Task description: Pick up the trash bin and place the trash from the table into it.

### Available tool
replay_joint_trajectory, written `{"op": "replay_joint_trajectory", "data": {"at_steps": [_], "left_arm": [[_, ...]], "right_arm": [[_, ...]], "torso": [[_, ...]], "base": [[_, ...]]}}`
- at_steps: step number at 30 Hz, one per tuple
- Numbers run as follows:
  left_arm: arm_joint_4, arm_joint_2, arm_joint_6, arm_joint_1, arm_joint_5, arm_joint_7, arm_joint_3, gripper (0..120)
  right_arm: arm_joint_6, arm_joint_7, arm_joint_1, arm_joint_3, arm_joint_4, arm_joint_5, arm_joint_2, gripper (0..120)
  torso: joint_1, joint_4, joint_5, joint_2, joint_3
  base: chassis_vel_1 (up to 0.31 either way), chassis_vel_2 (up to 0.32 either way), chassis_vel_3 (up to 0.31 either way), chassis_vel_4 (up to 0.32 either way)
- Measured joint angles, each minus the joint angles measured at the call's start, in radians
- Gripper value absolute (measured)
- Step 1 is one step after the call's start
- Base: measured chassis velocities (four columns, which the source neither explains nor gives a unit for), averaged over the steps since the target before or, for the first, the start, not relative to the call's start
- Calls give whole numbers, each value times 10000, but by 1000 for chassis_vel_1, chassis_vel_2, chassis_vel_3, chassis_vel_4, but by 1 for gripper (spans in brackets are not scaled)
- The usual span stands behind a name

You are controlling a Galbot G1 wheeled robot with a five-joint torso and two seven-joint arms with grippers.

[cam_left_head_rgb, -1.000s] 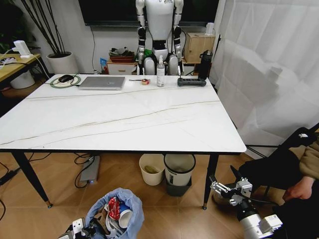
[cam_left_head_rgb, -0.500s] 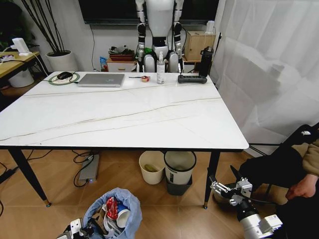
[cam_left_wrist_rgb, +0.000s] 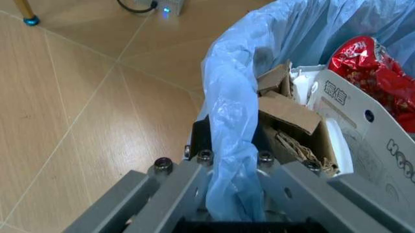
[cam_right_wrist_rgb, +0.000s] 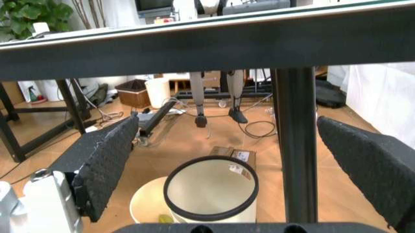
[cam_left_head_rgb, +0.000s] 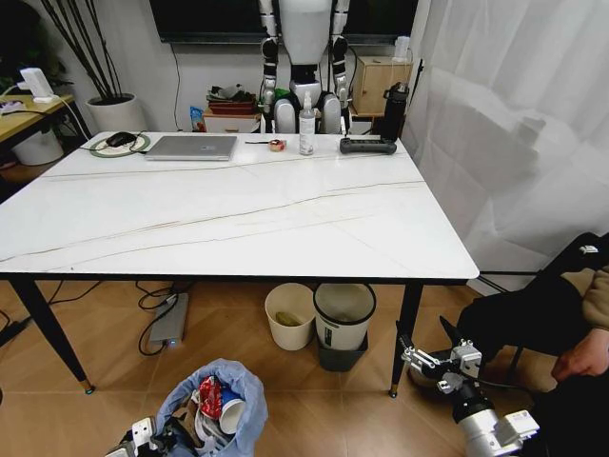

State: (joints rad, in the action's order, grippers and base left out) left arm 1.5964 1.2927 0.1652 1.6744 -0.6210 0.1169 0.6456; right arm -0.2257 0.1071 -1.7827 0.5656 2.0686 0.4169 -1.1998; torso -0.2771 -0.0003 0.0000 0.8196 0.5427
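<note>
The trash bin (cam_left_head_rgb: 217, 407), lined with a light-blue bag, hangs low over the floor in front of the table (cam_left_head_rgb: 238, 219). My left gripper (cam_left_head_rgb: 143, 440) is shut on its rim; in the left wrist view the left gripper (cam_left_wrist_rgb: 230, 167) pinches the blue bag (cam_left_wrist_rgb: 227, 111). Trash sits inside the trash bin: brown cardboard (cam_left_wrist_rgb: 285, 109), a red wrapper (cam_left_wrist_rgb: 372, 73) and a white carton (cam_left_wrist_rgb: 363, 131). My right gripper (cam_left_head_rgb: 419, 360) hangs open low beside the table's front right leg (cam_right_wrist_rgb: 295, 145), with nothing between its pads (cam_right_wrist_rgb: 107, 162).
A cream bin (cam_left_head_rgb: 289, 316) and a black-rimmed grey bin (cam_left_head_rgb: 343, 322) stand under the table. A laptop (cam_left_head_rgb: 193, 147), a spray bottle (cam_left_head_rgb: 306, 122) and a black bottle (cam_left_head_rgb: 393, 112) sit at the far edge. A seated person's legs (cam_left_head_rgb: 533, 319) are on the right.
The whole head view has shifted a little, so the camera has moved. The bin stays in my left gripper and the right gripper holds its place.
</note>
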Motion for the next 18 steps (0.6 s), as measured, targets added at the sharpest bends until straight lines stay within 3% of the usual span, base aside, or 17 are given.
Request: {"op": "replay_joint_trajectory", "data": {"at_steps": [18], "left_arm": [[-343, 135, -37, -260, 141, -38, 31, 0]], "right_arm": [[0, 0, 0, 0, 0, 0, 0, 100]], "torso": [[348, 0, 1, -822, -475]], "base": [[0, 0, 0, 0]]}}
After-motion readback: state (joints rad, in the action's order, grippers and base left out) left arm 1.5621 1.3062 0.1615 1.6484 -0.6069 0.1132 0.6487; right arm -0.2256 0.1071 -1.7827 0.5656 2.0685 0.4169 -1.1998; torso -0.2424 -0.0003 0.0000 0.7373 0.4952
